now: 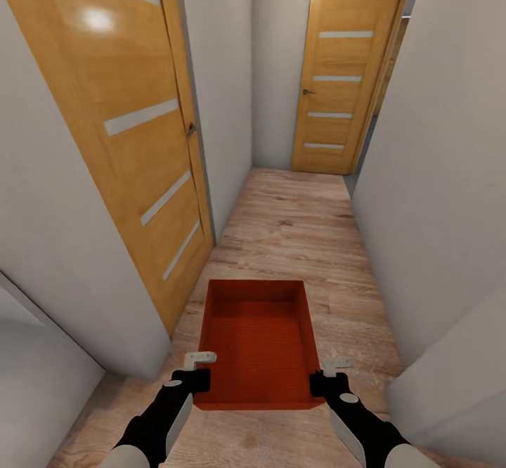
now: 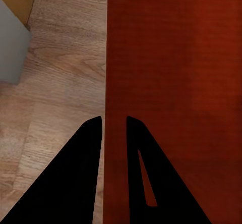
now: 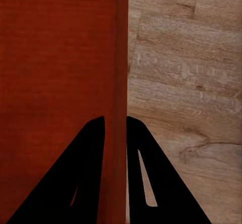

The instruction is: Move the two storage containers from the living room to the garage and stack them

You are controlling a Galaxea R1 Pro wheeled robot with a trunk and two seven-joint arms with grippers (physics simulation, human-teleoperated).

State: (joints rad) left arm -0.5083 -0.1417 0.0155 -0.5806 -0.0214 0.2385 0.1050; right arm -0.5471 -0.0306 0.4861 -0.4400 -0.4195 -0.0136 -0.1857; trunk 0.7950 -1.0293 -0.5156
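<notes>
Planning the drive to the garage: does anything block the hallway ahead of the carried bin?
Nothing visible lies on the wood floor ahead of the storage container. The door at the far end looks open; the side door stands alongside.

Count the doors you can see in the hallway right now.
2. One door is on the left wall beside the robot; the other door is at the corridor's far end. More may be hidden past the right wall's corner.

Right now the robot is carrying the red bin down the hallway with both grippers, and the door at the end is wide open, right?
Yes. The head view shows the far door open. Both the left gripper and right gripper do hold the red bin.
</notes>
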